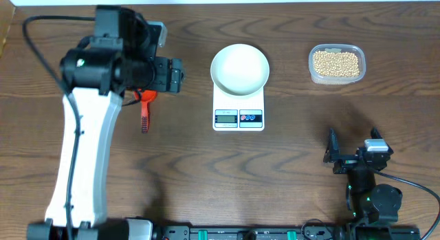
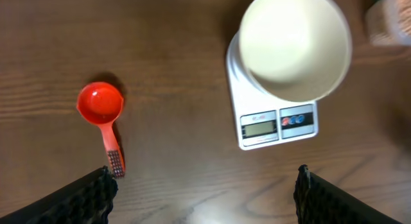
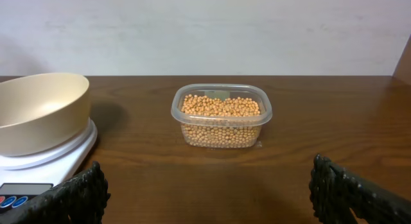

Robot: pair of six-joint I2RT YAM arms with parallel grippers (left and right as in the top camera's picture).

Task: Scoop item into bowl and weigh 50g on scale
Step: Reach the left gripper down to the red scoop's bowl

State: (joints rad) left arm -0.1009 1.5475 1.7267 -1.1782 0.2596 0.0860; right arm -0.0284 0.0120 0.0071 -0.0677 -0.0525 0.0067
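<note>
1. A robot test bench in a lab-like room: a left arm [image 1: 82, 150] and a right arm [image 1: 371, 199] stand on a black rail [image 1: 227, 234] at the table's 6 o'clock edge.
2. The wood-grain table [image 1: 192, 178] meets a plain white wall [image 3: 205, 31] at 12 o'clock.
3. A loose black cable [image 1: 62, 18] runs at 10 o'clock.

scoop [image 1: 145, 119] head half hidden under left arm [image 1: 110, 64]. scale [image 1: 238, 109] readout too small to read. tub [image 2: 390, 20] blurred, cut by left wrist view's corner. bowl [image 3: 35, 112] cropped at right wrist view's left edge.
</note>
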